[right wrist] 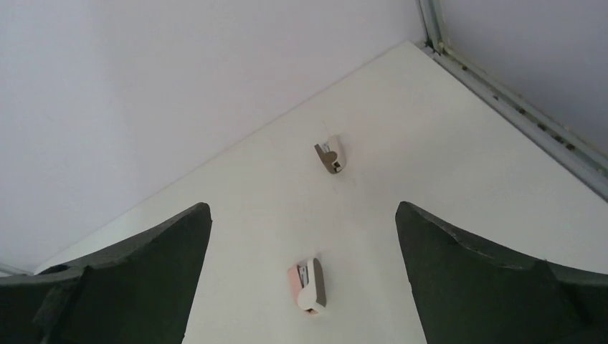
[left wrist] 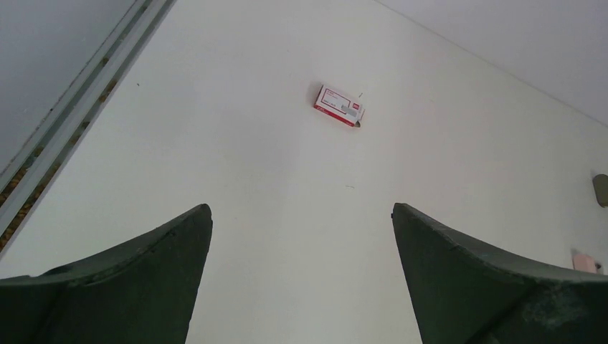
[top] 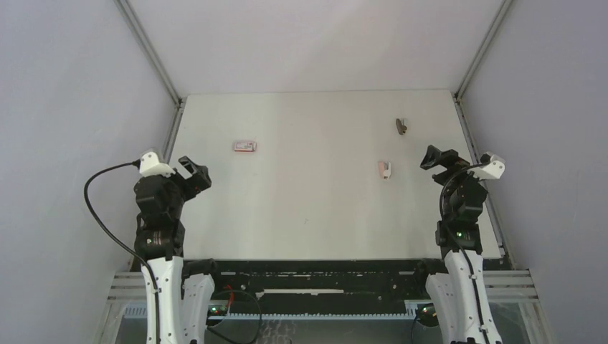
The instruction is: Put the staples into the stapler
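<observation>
The staples' white box with red print [top: 244, 146] lies flat on the table's left half, closed as far as I can tell; it also shows in the left wrist view [left wrist: 338, 105]. No loose staple strips show. The pink-and-white mini stapler [top: 385, 169] lies on the right half, and in the right wrist view [right wrist: 307, 286] it sits between my fingers, farther out. My left gripper [top: 194, 174] is open and empty near the left edge, well short of the box. My right gripper [top: 434, 159] is open and empty, to the right of the stapler.
A dark grey-brown tool [top: 401, 126] lies beyond the stapler near the back right, also in the right wrist view [right wrist: 330, 155]. The white table [top: 315, 208] is bordered by metal rails [top: 174, 129] and grey walls on three sides.
</observation>
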`<move>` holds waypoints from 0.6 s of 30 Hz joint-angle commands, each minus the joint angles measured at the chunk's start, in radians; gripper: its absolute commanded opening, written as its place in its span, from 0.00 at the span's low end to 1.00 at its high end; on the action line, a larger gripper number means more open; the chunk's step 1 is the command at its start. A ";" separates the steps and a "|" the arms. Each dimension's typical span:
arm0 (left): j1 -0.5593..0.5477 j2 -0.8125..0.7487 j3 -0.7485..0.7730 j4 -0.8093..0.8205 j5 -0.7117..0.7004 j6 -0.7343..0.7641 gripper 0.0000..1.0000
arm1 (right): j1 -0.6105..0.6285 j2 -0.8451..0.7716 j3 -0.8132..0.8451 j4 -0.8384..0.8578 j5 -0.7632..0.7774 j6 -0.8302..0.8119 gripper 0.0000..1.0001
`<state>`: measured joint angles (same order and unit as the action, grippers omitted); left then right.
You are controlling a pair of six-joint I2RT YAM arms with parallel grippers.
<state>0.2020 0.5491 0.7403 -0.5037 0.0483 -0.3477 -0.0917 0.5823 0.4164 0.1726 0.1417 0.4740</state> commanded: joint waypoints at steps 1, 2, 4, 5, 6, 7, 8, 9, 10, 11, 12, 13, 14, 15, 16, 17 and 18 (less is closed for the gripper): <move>0.003 0.013 -0.006 0.016 -0.046 -0.008 1.00 | -0.073 -0.015 0.035 -0.084 -0.162 0.128 1.00; 0.003 0.023 -0.002 0.011 -0.048 -0.013 1.00 | -0.084 -0.014 0.035 -0.091 -0.177 0.139 1.00; 0.002 0.043 0.007 0.002 -0.056 -0.024 1.00 | -0.099 -0.007 0.035 -0.092 -0.206 0.141 1.00; 0.002 0.054 0.010 0.000 -0.062 -0.030 1.00 | -0.105 -0.003 0.035 -0.091 -0.221 0.145 1.00; 0.003 0.060 0.011 -0.001 -0.067 -0.034 1.00 | -0.112 0.003 0.035 -0.089 -0.235 0.151 1.00; 0.003 0.065 0.013 0.000 -0.073 -0.040 1.00 | -0.118 0.013 0.037 -0.087 -0.252 0.154 1.00; 0.002 0.069 0.015 0.001 -0.077 -0.044 1.00 | -0.122 0.022 0.042 -0.089 -0.271 0.151 1.00; 0.002 0.072 0.016 0.004 -0.077 -0.045 1.00 | -0.124 0.032 0.051 -0.095 -0.291 0.133 1.00; 0.003 0.076 0.016 0.006 -0.078 -0.047 1.00 | -0.125 0.045 0.063 -0.107 -0.306 0.108 1.00; 0.003 0.081 0.014 0.007 -0.082 -0.052 1.00 | -0.125 0.060 0.076 -0.121 -0.312 0.090 1.00; 0.002 0.086 0.016 0.008 -0.082 -0.059 1.00 | -0.125 0.076 0.089 -0.136 -0.323 0.076 1.00; 0.003 0.093 0.017 0.002 -0.077 -0.061 1.00 | -0.125 0.093 0.101 -0.146 -0.342 0.057 1.00; 0.003 0.097 0.017 0.000 -0.066 -0.067 1.00 | -0.122 0.110 0.112 -0.152 -0.361 0.043 1.00; 0.002 0.101 0.010 0.008 -0.045 -0.075 1.00 | -0.118 0.131 0.124 -0.163 -0.376 0.030 0.99; 0.000 0.103 -0.006 0.028 -0.018 -0.083 1.00 | -0.106 0.154 0.142 -0.181 -0.376 0.015 0.98; -0.009 0.104 -0.016 0.043 -0.012 -0.099 1.00 | -0.084 0.178 0.164 -0.210 -0.353 0.002 0.97; -0.038 0.107 -0.025 0.059 -0.024 -0.117 1.00 | -0.053 0.203 0.198 -0.245 -0.318 -0.020 0.96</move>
<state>0.2005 0.6525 0.7403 -0.5167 -0.0040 -0.4042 -0.2008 0.7277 0.5083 -0.0040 -0.1825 0.5385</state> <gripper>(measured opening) 0.996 0.976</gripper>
